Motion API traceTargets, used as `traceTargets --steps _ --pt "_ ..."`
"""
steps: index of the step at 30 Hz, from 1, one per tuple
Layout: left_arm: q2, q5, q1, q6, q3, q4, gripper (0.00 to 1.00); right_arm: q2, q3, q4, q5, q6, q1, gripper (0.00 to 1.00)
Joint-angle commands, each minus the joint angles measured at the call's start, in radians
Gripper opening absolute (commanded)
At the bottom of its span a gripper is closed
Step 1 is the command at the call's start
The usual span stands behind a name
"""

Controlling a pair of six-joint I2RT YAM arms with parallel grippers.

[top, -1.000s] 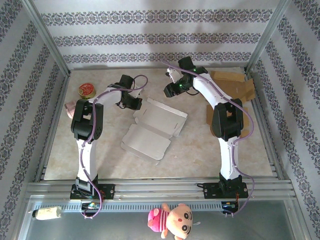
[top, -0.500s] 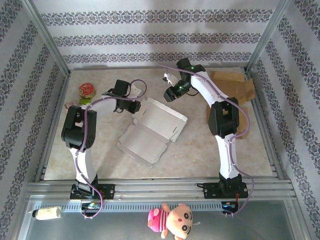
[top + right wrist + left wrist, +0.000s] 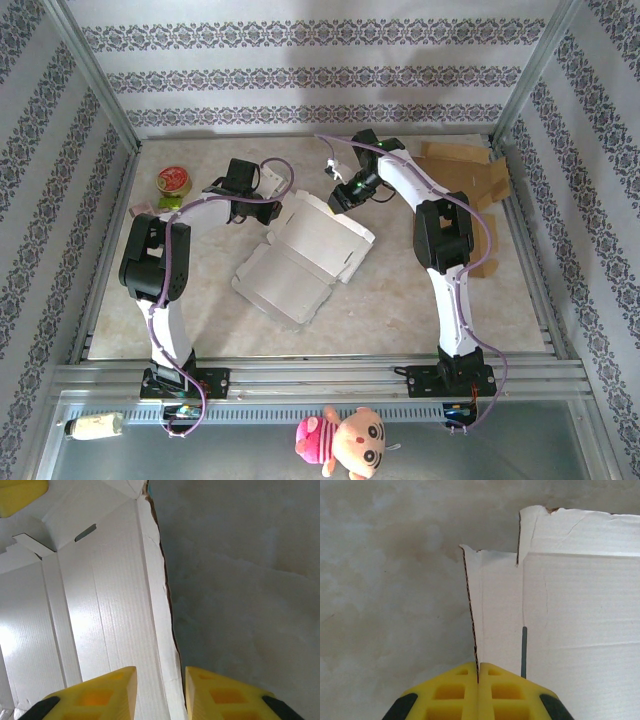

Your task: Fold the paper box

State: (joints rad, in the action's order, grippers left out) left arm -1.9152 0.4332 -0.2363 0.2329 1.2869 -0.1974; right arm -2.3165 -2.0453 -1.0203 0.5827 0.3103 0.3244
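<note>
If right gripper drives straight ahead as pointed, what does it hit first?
The paper box: its panel edge lies in the right gripper's gap, so it likely meets that first; depth unclear.

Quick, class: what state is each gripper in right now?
Left gripper: closed on the box flap.
Right gripper: open, straddling the box edge.

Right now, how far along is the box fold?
Done: little; the paper box lies open and largely flat on the table. In hand: the left gripper is shut on a flap edge; the right gripper straddles another edge, jaws apart. To do: raise the walls, tuck the flaps, close the lid.
</note>
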Motion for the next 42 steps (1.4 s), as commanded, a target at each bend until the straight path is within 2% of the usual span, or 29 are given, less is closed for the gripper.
traceTargets --steps 1,4,7,12,17,22,26,29,31,34,37,42 --pt "0.028 -0.003 -0.008 0.023 0.014 0.012 0.00 -0.014 0.013 -0.003 0.005 0.006 -0.008 0.32" --pt "0.026 -0.002 -0.007 0.023 0.018 0.008 0.00 -0.014 0.020 -0.001 -0.016 0.007 -0.011 0.43" --pt "0.026 -0.003 -0.008 0.025 0.023 0.004 0.00 -0.011 0.030 -0.003 -0.032 0.011 -0.016 0.45" --pt "0.022 -0.005 -0.008 0.025 0.032 -0.002 0.00 -0.005 0.055 0.000 -0.018 0.023 -0.017 0.32" --pt "0.023 -0.004 -0.009 0.027 0.032 -0.002 0.00 -0.008 0.054 0.002 -0.018 0.024 -0.017 0.26" --pt "0.018 -0.003 -0.009 0.024 0.037 -0.007 0.00 0.010 0.051 0.011 -0.051 0.030 -0.010 0.10" --pt "0.035 -0.021 -0.009 -0.020 0.026 0.016 0.02 0.071 0.078 0.051 -0.211 0.061 0.026 0.04" --pt "0.089 -0.046 -0.008 -0.088 -0.004 0.053 0.25 0.146 0.131 0.127 -0.367 0.112 0.070 0.04" --pt "0.147 -0.074 -0.005 -0.149 -0.039 0.082 0.33 0.201 0.184 0.200 -0.492 0.157 0.104 0.03" --pt "0.245 -0.102 0.000 -0.247 -0.094 0.122 0.37 0.276 0.268 0.328 -0.660 0.235 0.153 0.02" --pt "0.336 -0.105 0.000 -0.357 -0.166 0.165 0.42 0.344 0.360 0.479 -0.770 0.319 0.189 0.02" --pt "0.423 -0.126 0.004 -0.630 -0.201 0.128 0.44 0.441 0.599 0.877 -0.950 0.533 0.263 0.04"
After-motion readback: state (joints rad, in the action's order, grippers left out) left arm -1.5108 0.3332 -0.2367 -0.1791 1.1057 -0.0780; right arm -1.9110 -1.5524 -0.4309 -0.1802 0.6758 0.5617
